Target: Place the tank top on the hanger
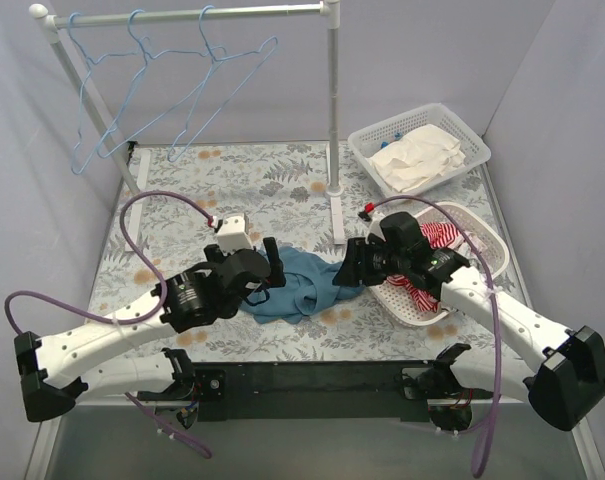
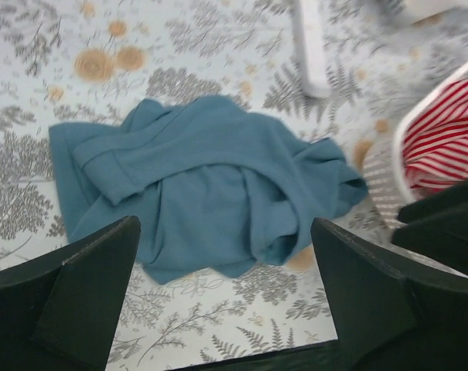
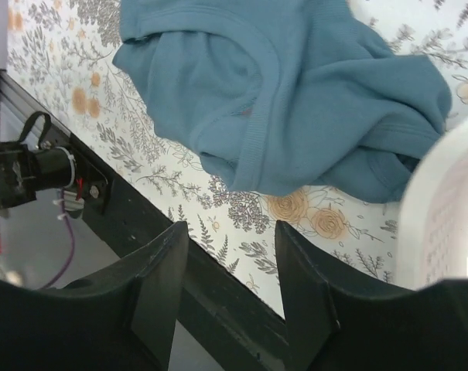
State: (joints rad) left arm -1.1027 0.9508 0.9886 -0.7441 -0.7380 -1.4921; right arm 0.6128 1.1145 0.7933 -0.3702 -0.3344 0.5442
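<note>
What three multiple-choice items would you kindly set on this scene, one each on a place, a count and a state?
1. How many hangers hang on the rail? A one; B two; C three.
2. Where is the tank top? A on the rail; B on the table between the left gripper and the right gripper; C on a hanger.
3. How is the left gripper? A open, empty; B shut on the tank top; C shut on a hanger.
Answers: C, three hang side by side; B, it lies crumpled there; A, its fingers stand wide apart, gripping nothing.
</note>
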